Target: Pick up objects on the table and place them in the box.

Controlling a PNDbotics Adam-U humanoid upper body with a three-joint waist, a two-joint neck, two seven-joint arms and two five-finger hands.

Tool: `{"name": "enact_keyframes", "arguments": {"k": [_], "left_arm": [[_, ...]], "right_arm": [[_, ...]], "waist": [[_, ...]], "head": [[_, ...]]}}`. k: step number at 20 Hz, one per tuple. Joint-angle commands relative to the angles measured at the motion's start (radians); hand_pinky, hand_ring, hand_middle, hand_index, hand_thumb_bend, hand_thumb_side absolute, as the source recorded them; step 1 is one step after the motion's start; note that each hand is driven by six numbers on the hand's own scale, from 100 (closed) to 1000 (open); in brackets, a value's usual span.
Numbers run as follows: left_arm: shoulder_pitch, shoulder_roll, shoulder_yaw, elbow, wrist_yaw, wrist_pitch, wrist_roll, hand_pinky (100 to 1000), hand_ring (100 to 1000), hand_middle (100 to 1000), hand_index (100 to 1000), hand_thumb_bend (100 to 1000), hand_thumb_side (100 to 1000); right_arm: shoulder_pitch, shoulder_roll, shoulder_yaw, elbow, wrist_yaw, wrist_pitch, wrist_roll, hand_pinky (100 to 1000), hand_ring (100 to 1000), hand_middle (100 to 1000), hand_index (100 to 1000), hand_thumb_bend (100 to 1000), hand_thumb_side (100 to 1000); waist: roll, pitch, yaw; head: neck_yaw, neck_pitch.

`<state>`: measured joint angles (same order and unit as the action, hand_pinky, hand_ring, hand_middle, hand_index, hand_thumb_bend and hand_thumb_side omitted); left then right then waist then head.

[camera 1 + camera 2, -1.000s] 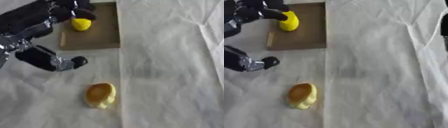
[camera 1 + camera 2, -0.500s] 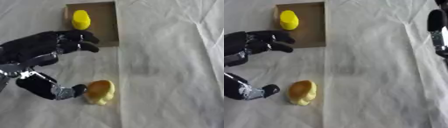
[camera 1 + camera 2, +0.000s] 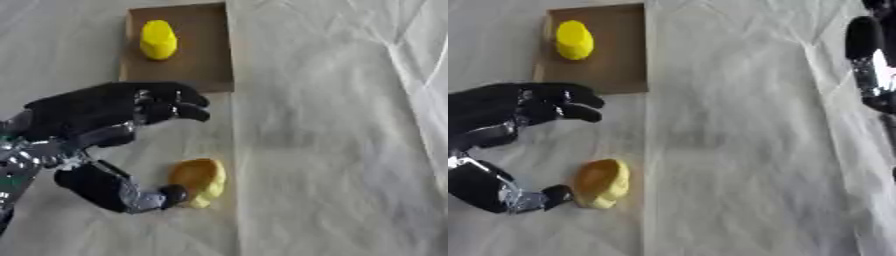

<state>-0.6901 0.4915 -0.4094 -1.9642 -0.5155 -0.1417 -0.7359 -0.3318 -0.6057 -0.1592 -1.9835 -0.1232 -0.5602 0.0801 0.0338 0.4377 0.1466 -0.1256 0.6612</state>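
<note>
While the cloth-covered surface [image 3: 332,150] takes up most of the view, the brown box [image 3: 197,60] is seen at its far left, and one yellow object [image 3: 158,39] is already lodged inside. The left robot hand [image 3: 96,112] is spread open over the cloth, nothing held, its thumb tip just touching a yellow-orange object [image 3: 199,181] (apparently the one left to pick). The right robot hand [image 3: 870,60] shows at the right edge; its fingers cannot be judged.
</note>
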Motion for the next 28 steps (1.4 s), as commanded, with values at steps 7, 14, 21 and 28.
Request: {"name": "enact_keyframes", "arguments": {"k": [7, 14, 21, 28], "left_arm": [[-0.023, 0.004, -0.029, 0.075, -0.045, 0.005, -0.132, 956, 1000, 927, 953, 498, 631], [-0.035, -0.014, -0.032, 0.196, -0.142, -0.047, -0.107, 955, 1000, 910, 953, 518, 657], [-0.011, -0.035, -0.03, 0.215, -0.158, -0.066, 0.039, 934, 1000, 894, 946, 487, 660], [0.011, -0.076, -0.032, 0.217, -0.14, -0.02, 0.088, 925, 1000, 871, 940, 461, 704]], "right_arm": [[0.004, -0.04, -0.002, -0.017, 0.003, 0.012, 0.005, 936, 878, 658, 879, 100, 532], [0.004, -0.036, 0.007, -0.017, -0.001, 0.018, 0.018, 938, 879, 656, 880, 100, 532], [0.007, -0.027, 0.005, -0.017, 0.0, 0.026, 0.025, 941, 884, 655, 882, 100, 532], [0.009, -0.02, 0.003, -0.017, 0.005, 0.03, 0.027, 943, 888, 655, 883, 100, 531]], "waist": [[0.011, -0.04, 0.013], [0.01, -0.042, 0.016], [0.007, -0.036, 0.011], [0.002, -0.031, 0.008]], "head": [[-0.012, 0.021], [-0.016, 0.03], [-0.021, 0.02], [-0.023, 0.01]]}}
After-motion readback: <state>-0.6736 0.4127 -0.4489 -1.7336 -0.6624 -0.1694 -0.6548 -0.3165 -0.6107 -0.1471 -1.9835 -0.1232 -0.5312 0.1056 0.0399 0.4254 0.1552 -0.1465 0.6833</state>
